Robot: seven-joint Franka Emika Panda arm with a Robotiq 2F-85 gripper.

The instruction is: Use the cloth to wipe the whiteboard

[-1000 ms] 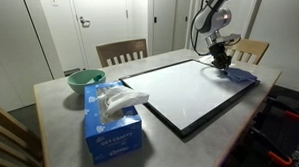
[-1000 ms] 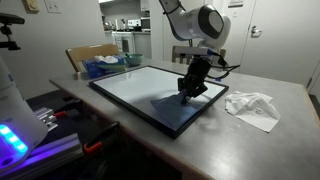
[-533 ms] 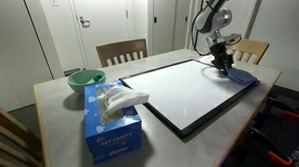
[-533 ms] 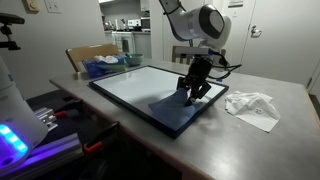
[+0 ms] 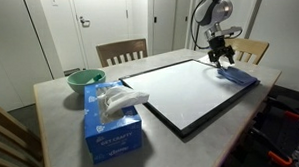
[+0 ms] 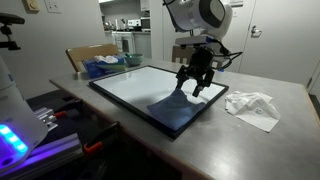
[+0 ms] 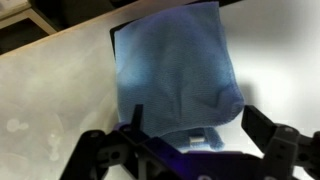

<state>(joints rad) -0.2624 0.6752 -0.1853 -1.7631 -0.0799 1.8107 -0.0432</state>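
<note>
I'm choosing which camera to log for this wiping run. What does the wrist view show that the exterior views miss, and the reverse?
Only the wrist view: the folds of the small blue fabric cloth up close, with the tool's two fingers spread apart above it. Only the exterior views: the whole large black-framed whiteboard, the blue tissue box, the green bowl and the crumpled white paper. Both: the cloth lying at a corner of the whiteboard, with the open tool above it holding nothing.
</note>
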